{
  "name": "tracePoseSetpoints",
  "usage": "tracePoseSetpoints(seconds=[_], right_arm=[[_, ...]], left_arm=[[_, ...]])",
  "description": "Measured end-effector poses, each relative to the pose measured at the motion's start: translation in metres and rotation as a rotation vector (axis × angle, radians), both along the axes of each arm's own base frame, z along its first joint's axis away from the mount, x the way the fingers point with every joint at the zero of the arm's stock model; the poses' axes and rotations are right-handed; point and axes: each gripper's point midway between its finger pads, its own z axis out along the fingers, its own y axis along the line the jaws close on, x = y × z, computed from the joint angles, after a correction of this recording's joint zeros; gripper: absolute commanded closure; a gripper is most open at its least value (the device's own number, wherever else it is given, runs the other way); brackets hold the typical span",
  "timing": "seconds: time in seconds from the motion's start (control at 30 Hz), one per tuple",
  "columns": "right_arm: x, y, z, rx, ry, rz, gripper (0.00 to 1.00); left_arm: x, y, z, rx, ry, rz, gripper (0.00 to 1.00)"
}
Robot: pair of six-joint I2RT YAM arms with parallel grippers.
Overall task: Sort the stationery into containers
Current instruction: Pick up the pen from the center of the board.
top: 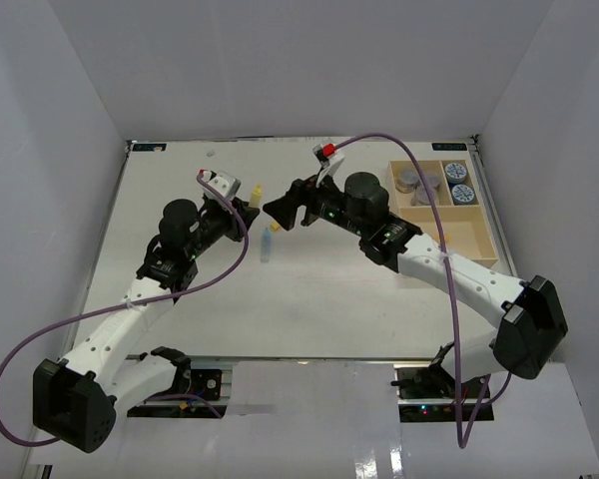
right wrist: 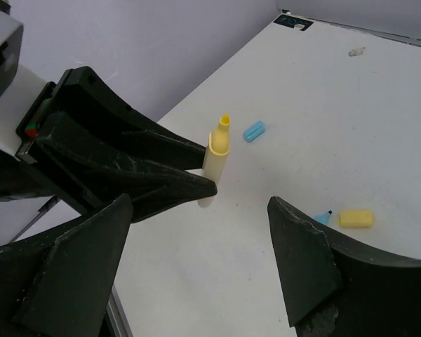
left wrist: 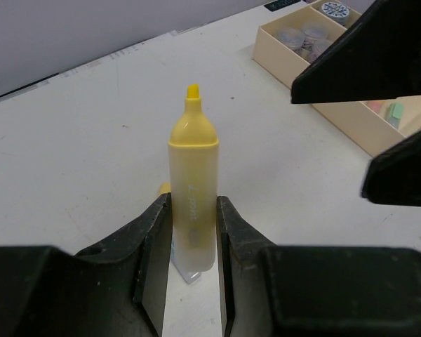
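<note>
The uncapped yellow marker [left wrist: 193, 196] stands upright over the table's middle, pinched low on its barrel by the left gripper [left wrist: 194, 246]; the right gripper [right wrist: 196, 260] faces it with jaws spread wide around nothing. Several rolls [top: 429, 183] already sit in the tray [top: 476, 239] at the far right. A blue cap [right wrist: 254, 130], a yellow cap [right wrist: 356, 218] and a blue marker [top: 266, 242] lie loose on the table, so sorting looks partly done.

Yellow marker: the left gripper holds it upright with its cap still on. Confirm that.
Wrong on the cap. The left gripper does hold the yellow marker upright, but the left wrist view shows its tip bare; a yellow cap lies on the table.
</note>
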Motion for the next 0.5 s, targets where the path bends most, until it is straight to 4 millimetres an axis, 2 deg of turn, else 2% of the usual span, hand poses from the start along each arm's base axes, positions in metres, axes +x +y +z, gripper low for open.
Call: tracePoseSetpoints(seconds=[0.17, 0.5], right_arm=[[0.012, 0.021, -0.003, -0.011, -0.001, -0.002, 0.23], [0.023, 0.04, -0.014, -0.028, 0.011, 0.006, 0.38]], left_arm=[[0.0, 0.0, 0.003, -0.004, -0.012, 0.002, 0.96], [-0.001, 0.001, 0.006, 0.003, -0.028, -0.001, 0.97]])
